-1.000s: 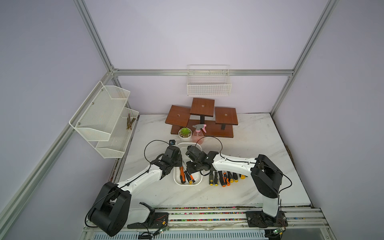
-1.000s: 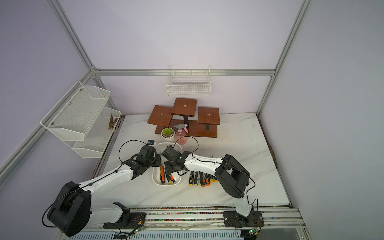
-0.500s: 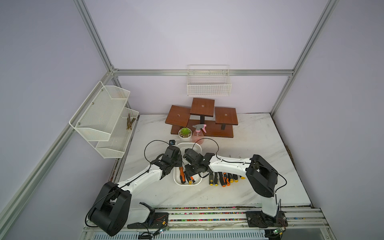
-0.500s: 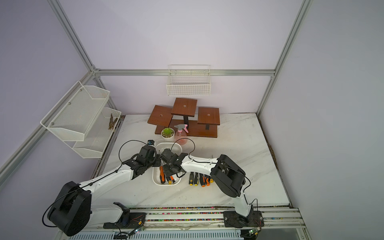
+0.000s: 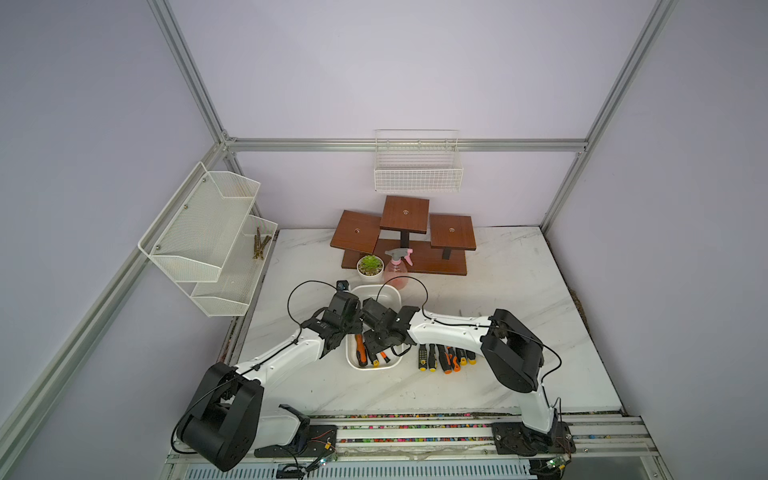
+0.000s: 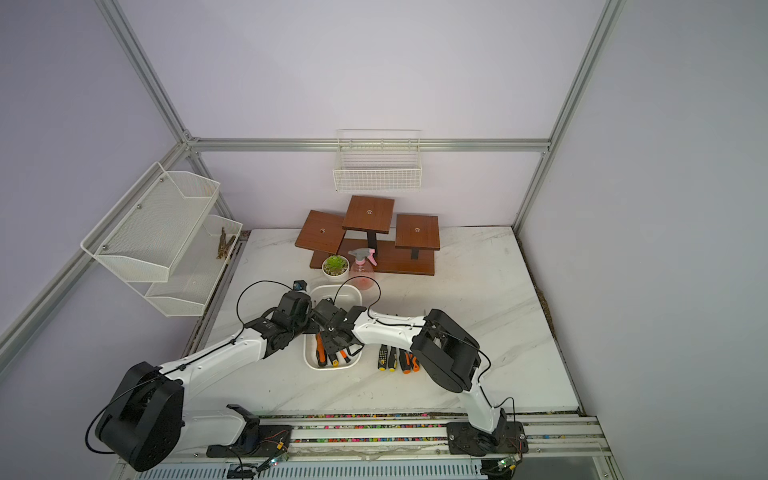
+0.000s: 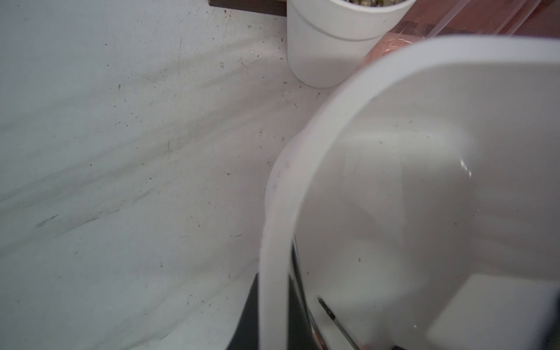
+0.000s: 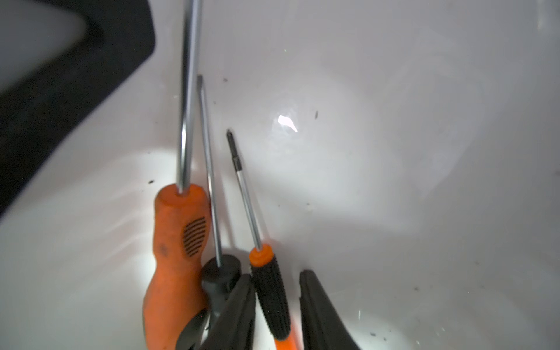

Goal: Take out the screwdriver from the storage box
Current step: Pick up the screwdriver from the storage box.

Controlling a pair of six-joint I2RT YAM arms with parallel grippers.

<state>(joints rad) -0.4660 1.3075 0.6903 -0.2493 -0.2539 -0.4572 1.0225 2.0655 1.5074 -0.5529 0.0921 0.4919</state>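
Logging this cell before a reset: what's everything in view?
storage box: one, white, between the arms
boxed screwdrivers: three, orange or black handles, in the box
loose screwdrivers: several, black with orange or yellow, beside the box
potted plant: one, green, white pot, behind the box
spray bottle: one, pink, beside the plant
wooden stand: one, brown, table's back
wire basket: one, white, back wall
mesh shelf: one, white, side wall
sticks: few, brown, in the shelf
table: one, white marble
left claw: one, black, shut on the box rim
right claw: one, black, open around the smallest boxed screwdriver's handle
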